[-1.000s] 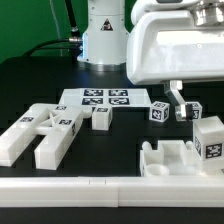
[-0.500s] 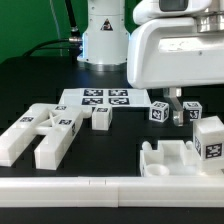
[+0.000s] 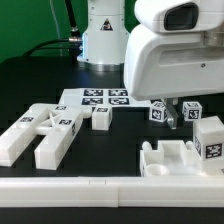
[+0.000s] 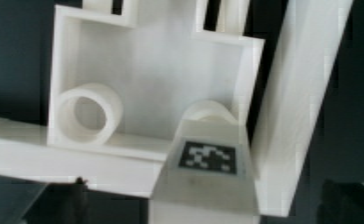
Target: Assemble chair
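Here, tagged block [image 4: 205,156] in walled plate's corner

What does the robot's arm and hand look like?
Its hand is a big, glossy white box with rounded corners and a dark oval window near the top. A thin dark finger pokes out below. Behind stands the arm's white rounded base with small black marks.
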Controlling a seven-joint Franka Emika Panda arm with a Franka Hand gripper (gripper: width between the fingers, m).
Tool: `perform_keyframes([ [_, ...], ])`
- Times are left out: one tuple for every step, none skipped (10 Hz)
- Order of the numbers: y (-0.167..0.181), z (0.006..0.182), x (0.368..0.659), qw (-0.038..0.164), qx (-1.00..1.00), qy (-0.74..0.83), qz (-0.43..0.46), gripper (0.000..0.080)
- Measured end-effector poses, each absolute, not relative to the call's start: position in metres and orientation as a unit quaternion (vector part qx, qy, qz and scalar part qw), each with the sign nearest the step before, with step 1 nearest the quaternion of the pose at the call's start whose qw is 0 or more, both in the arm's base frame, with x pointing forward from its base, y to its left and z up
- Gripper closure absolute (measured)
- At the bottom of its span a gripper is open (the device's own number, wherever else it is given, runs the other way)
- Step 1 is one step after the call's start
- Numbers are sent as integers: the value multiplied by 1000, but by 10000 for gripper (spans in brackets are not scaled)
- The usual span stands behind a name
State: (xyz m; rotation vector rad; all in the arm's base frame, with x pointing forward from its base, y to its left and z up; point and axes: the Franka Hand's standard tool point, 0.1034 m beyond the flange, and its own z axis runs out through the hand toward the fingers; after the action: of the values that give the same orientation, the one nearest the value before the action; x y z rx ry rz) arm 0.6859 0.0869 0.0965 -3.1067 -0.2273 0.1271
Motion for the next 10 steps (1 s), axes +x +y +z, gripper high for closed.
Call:
perform_keyframes([
  [87, 96, 687, 12, -997, -72, 40, 151],
  [87, 95, 688, 12, -997, -72, 40, 151],
  [88, 94, 690, 12, -997, -72, 39, 151],
  [89, 92, 690, 12, -997, -72, 40, 151],
  [90, 91, 689, 12, -996, -73, 40, 151],
  [90, 91, 689, 12, -996, -74, 40, 273],
  [90, 91, 689, 12, -996, -73, 41, 408],
  [90, 91, 689, 12, -996, -73, 41, 408],
  [90, 91, 689, 12, -997, -68, 41, 509],
  [90, 91, 689, 11, -997, -58, 41, 509],
])
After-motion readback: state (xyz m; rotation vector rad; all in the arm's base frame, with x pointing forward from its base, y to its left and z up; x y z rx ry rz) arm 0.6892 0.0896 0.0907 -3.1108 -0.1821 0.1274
